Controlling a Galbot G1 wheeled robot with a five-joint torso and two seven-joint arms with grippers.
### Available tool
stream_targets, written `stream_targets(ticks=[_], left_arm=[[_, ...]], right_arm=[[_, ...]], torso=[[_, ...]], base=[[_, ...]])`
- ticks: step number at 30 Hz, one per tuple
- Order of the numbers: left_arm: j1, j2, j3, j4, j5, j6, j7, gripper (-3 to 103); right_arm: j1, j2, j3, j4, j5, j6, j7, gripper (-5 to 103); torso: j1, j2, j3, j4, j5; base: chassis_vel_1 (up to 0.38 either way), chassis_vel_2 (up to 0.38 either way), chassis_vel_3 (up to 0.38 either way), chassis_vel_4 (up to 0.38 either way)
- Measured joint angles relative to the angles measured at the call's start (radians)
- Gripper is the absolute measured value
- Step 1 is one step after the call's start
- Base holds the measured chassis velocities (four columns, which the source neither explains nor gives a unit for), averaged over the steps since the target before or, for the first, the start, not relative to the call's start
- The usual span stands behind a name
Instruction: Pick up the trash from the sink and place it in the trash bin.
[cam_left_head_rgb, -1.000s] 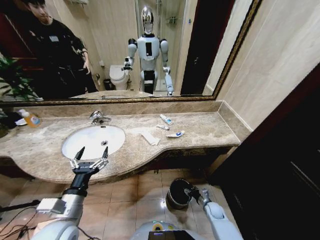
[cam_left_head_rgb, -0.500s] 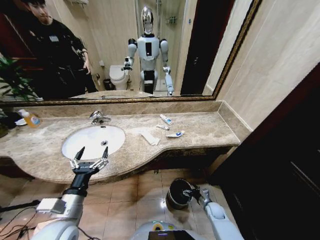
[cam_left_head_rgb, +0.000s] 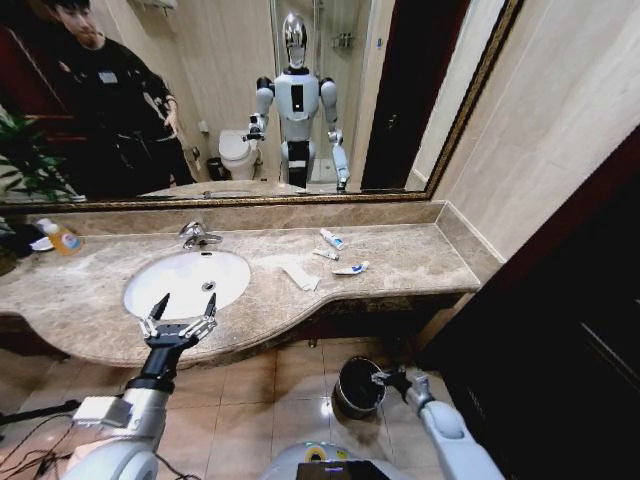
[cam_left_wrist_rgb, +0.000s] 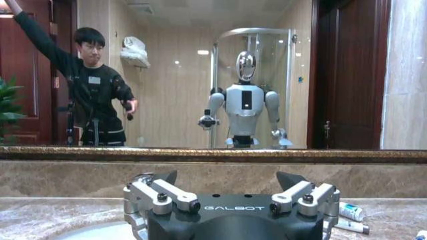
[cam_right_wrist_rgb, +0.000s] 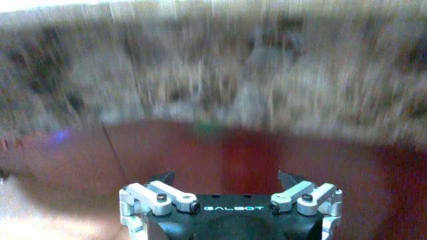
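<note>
The white oval sink (cam_left_head_rgb: 170, 285) sits in the marble counter, with its tap (cam_left_head_rgb: 197, 235) behind it. The trash lies on the counter to the sink's right: a flat white wrapper (cam_left_head_rgb: 300, 276) and three small white tubes with teal ends (cam_left_head_rgb: 332, 238) (cam_left_head_rgb: 325, 254) (cam_left_head_rgb: 350, 268). Two tubes (cam_left_wrist_rgb: 350, 211) also show in the left wrist view. My left gripper (cam_left_head_rgb: 180, 310) (cam_left_wrist_rgb: 227, 177) hovers open and empty over the sink's front edge. On the floor below stands the dark trash bin (cam_left_head_rgb: 355, 385). My right gripper (cam_left_head_rgb: 385, 377) (cam_right_wrist_rgb: 227, 177) is open and empty beside its right rim.
An orange-liquid soap bottle (cam_left_head_rgb: 62, 237) stands at the counter's far left beside a plant (cam_left_head_rgb: 25, 160). A big mirror (cam_left_head_rgb: 250, 100) backs the counter. A dark wooden door (cam_left_head_rgb: 570, 330) closes the right side. Cables lie on the tiled floor at lower left.
My right arm has shifted a little to the right and up beside the bin, and its wrist view is smeared by motion. The left arm has not moved.
</note>
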Motion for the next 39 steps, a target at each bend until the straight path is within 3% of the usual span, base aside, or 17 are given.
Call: stream_targets(ticks=[7, 11, 15, 23, 31, 39], left_arm=[[0.000, 0.000, 0.000, 0.000, 0.000, 0.000, 0.000, 100], [0.000, 0.000, 0.000, 0.000, 0.000, 0.000, 0.000, 100], [0.000, 0.000, 0.000, 0.000, 0.000, 0.000, 0.000, 100], [0.000, 0.000, 0.000, 0.000, 0.000, 0.000, 0.000, 100], [0.000, 0.000, 0.000, 0.000, 0.000, 0.000, 0.000, 100], [0.000, 0.000, 0.000, 0.000, 0.000, 0.000, 0.000, 100]], right_arm=[[-0.048, -0.029, 0.015, 0.256, 0.078, -0.001, 0.045, 100], [0.043, -0.034, -0.005, 0.363, 0.132, -0.116, 0.105, 100], [0.129, -0.038, -0.033, 0.362, 0.169, -0.188, 0.161, 100], [0.390, -0.038, -0.122, 0.224, 0.287, -0.320, 0.369, 100], [0.486, -0.018, -0.204, 0.144, 0.306, -0.343, 0.429, 100], [0.525, 0.016, -0.240, 0.082, 0.278, -0.347, 0.437, 100]], torso=[[0.000, 0.000, 0.000, -0.0001, -0.0001], [0.000, 0.000, 0.000, 0.0000, -0.0001], [0.000, 0.000, 0.000, 0.0000, 0.0000], [0.000, 0.000, 0.000, 0.0000, 0.0000], [0.000, 0.000, 0.000, 0.0000, 0.0000], [0.000, 0.000, 0.000, 0.0000, -0.0001]], base=[[0.000, 0.000, 0.000, 0.000], [0.000, 0.000, 0.000, 0.000], [0.000, 0.000, 0.000, 0.000], [0.000, 0.000, 0.000, 0.000], [0.000, 0.000, 0.000, 0.000], [0.000, 0.000, 0.000, 0.000]])
